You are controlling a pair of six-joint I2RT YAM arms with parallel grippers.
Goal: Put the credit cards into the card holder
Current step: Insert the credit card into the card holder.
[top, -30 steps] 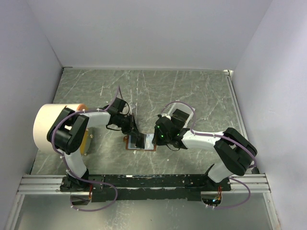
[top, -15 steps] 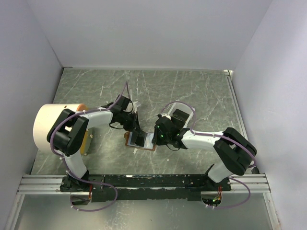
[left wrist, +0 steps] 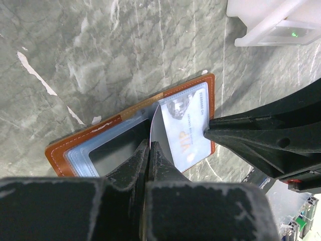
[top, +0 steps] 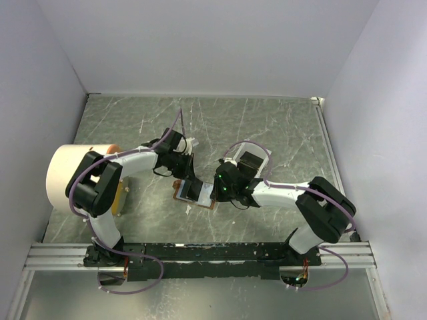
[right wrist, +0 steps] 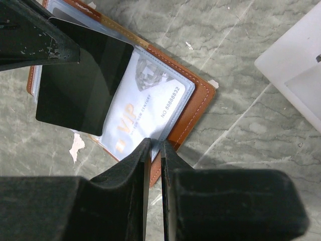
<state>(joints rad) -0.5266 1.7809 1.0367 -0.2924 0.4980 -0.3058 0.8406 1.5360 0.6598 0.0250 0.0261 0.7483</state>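
Note:
The card holder (top: 195, 193) lies open on the table, brown with light-blue lining (left wrist: 85, 150). A pale "VIP" card (left wrist: 186, 125) sits in its right pocket and also shows in the right wrist view (right wrist: 145, 100). My left gripper (left wrist: 149, 143) is shut on a dark credit card (right wrist: 80, 80), which it holds tilted on edge over the holder's left half. My right gripper (right wrist: 154, 143) is shut on the near right edge of the card holder (right wrist: 193, 108), pinning it down. Both grippers meet at the holder in the top view.
A white rectangular tray (top: 250, 160) stands just behind the right gripper and also shows in the wrist views (left wrist: 271, 20) (right wrist: 296, 70). A large pale cylinder (top: 67, 175) stands at the left. A tan-orange flat thing (top: 121, 197) lies partly hidden under the left arm.
My left gripper has moved slightly back with the dark card, and its wrist has turned over the holder. The right gripper has stayed on the holder's edge.

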